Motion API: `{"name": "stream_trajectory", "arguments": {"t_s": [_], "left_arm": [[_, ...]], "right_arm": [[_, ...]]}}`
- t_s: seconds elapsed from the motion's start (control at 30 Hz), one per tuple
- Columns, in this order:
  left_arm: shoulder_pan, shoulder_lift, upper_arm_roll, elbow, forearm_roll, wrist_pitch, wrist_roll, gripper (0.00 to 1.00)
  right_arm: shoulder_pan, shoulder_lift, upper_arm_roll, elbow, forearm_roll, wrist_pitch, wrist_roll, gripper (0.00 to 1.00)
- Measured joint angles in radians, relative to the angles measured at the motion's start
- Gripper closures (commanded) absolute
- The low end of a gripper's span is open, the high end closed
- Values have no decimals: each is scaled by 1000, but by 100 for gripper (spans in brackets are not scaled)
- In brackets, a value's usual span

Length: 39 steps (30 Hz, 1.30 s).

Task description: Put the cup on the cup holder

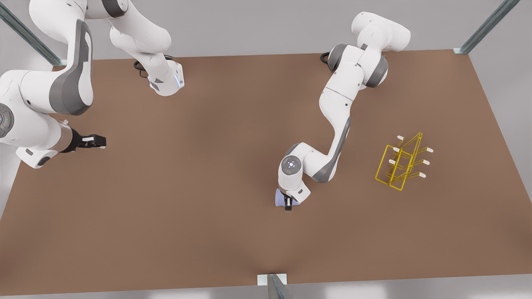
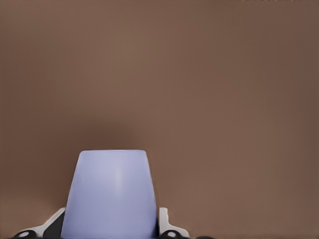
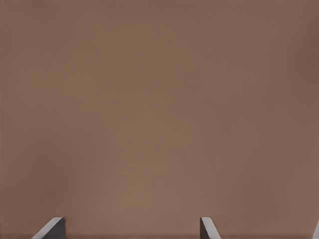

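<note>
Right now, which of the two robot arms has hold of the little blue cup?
The left gripper, at the front view's middle, brackets the cup; the right gripper waits open.

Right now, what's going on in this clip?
The left gripper, near the middle of the table, has its fingers on either side of the lavender cup, apparently gripping it low over the table. The yellow cup holder stands apart toward the front view's right, with nothing on its pegs, so the placing is not yet done. The right gripper waits at the front view's left edge, fingers spread over bare table.
</note>
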Motion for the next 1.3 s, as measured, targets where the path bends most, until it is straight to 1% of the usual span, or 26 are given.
{"name": "stream_trajectory", "arguments": {"t_s": [0.07, 0.17, 0.3, 0.4, 0.57, 0.7, 0.77, 0.87, 1.03, 1.17, 1.3], "left_arm": [[0, 4, 1, 0, -1, 1, 1, 23], [0, -3, 0, -1, -2, 0, 5, 21], [3, -44, -12, 0, -4, -35, 12, 21], [7, -100, -23, -1, -9, -83, 22, 21], [7, -196, -32, 0, -10, -245, 53, 21], [3, -224, 4, 13, 24, -416, 75, 21], [-6, -240, 10, 20, 105, -523, 84, 21], [-62, -236, 12, 21, 297, -720, 95, 21], [-145, -154, 14, 10, 578, -1025, 110, 21], [-150, -116, 94, -3, 712, -1176, 117, 21], [-141, -115, 112, -3, 783, -1258, 124, 20]], "right_arm": [[0, 0, -1, 0, 0, 0, -1, 0], [-1, 3, -1, 0, -1, 2, -2, 0], [-5, 7, 0, -1, -3, 1, -3, 0], [4, 9, 4, -4, -24, 0, -4, 0], [27, 16, 15, 18, -39, 4, -4, 0], [27, 16, 14, 69, -23, 18, -3, 0], [29, 18, 14, 74, -16, 26, -3, 0], [26, 21, 13, 75, -12, 39, -3, 0], [33, 23, 15, 69, -15, 60, -2, 0], [32, 49, 14, 47, -12, 90, -2, 0], [35, 52, 14, 30, -9, 97, -2, 0]]}}
